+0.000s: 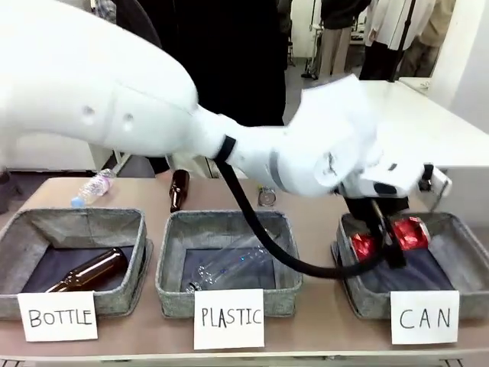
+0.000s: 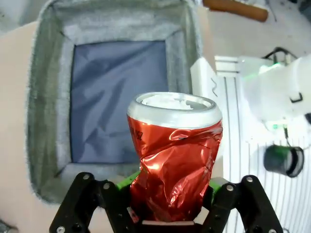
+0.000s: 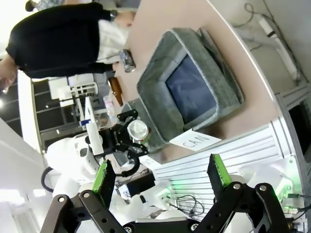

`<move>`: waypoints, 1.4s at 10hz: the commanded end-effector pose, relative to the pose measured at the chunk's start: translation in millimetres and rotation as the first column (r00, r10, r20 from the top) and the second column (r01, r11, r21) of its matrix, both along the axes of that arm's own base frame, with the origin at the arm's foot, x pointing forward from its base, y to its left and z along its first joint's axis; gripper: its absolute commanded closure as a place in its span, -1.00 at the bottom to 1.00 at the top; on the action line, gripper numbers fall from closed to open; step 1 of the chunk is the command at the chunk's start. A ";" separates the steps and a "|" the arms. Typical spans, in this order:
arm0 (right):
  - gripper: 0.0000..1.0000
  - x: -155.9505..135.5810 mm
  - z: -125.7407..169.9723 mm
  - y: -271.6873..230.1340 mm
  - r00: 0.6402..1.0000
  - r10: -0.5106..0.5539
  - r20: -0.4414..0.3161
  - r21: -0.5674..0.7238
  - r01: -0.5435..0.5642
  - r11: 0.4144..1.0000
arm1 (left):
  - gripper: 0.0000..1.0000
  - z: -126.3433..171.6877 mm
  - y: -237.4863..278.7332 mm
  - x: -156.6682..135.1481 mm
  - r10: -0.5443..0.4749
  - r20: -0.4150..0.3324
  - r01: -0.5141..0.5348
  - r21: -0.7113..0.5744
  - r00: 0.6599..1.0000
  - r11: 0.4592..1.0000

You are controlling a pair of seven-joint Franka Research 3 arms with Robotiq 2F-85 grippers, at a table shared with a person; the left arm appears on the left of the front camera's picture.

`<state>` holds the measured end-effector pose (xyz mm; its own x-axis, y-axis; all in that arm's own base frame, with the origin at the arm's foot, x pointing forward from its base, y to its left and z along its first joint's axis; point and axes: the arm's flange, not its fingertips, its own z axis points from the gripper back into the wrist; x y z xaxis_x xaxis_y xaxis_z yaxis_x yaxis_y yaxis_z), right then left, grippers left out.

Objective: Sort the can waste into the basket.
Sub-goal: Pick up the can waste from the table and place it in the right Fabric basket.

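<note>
Two cans to sort, and one is right at the drop point: the left tool [image 2: 172,194] is clamped on the crumpled red can [image 2: 174,155], green pads pressing its dented sides, and it hangs over the CAN basket [image 1: 462,233] at the right end of the desk [image 1: 309,229]. From the left wrist view the basket's dark lining lies bare beyond the can, so nothing looks sorted yet. The step in hand reads as the release of the first can. The next move calls for little: part the pads while the can is over the lining and not the rim, then lift clear. The silver can [image 1: 267,196] stands on the far side of the desk, behind the PLASTIC basket [image 1: 172,260], and looks to be next. The right tool [image 3: 160,174] hangs apart from the basket, its jaws wide and nothing between them.
</note>
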<state>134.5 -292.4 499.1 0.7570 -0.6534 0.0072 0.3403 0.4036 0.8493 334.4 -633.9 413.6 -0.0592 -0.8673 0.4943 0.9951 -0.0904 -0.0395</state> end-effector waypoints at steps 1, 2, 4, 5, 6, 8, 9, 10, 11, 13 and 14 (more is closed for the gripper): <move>-1.00 -4.1 3.8 -0.5 1.000 -0.012 0.012 0.006 0.012 1.000 | 0.57 15.3 -14.3 17.9 0.049 0.015 -0.049 -0.014 0.999 0.999; -1.00 -4.1 3.8 -0.5 1.000 -0.012 0.012 0.006 0.012 1.000 | 0.57 11.7 -17.0 22.3 0.061 0.019 -0.061 -0.014 0.998 0.998; -1.00 -4.1 3.8 -0.5 1.000 -0.012 0.012 0.006 0.012 1.000 | 0.57 5.9 -20.1 26.7 0.047 0.014 -0.048 0.021 0.999 0.999; -1.00 -4.1 3.8 -0.5 1.000 -0.012 0.012 0.006 0.012 1.000 | -0.05 3.0 -21.8 22.6 0.036 -0.013 -0.035 0.038 0.999 0.999; -1.00 -4.1 3.8 -0.5 1.000 -0.012 0.012 0.006 0.012 1.000 | -0.58 2.7 -21.7 23.5 0.030 0.005 -0.031 0.051 1.000 0.998; -1.00 -4.1 3.8 -0.5 1.000 -0.012 0.012 0.006 0.012 1.000 | -1.00 4.8 -19.4 21.8 0.035 -0.007 -0.035 0.046 0.999 0.998; -1.00 -4.1 3.8 -0.5 1.000 -0.012 0.012 0.006 0.012 1.000 | -1.00 5.6 -19.0 23.1 0.045 -0.003 -0.044 0.047 0.999 0.998; -1.00 -4.1 3.8 -0.5 1.000 -0.012 0.012 0.006 0.012 1.000 | -1.00 4.4 -18.4 22.3 0.049 -0.011 -0.049 0.047 0.999 0.998; -1.00 -4.1 3.8 -0.5 1.000 -0.012 0.012 0.006 0.012 1.000 | -1.00 5.1 -17.3 23.0 0.051 -0.014 -0.050 0.049 0.999 0.998; -1.00 -4.1 3.8 -0.5 1.000 -0.012 0.012 0.006 0.012 1.000 | -1.00 6.0 -14.9 20.7 0.051 -0.015 -0.050 0.047 0.999 0.998; -1.00 -4.1 3.8 -0.5 1.000 -0.012 0.012 0.006 0.012 1.000 | -1.00 7.4 -13.4 22.2 0.053 -0.013 -0.053 0.049 0.998 0.997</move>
<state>133.4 -292.2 501.5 0.7563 -0.6540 0.0148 0.3358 0.4076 0.8492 359.5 -649.1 416.3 -0.0192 -0.8839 0.4673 0.9968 -0.0532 -0.0597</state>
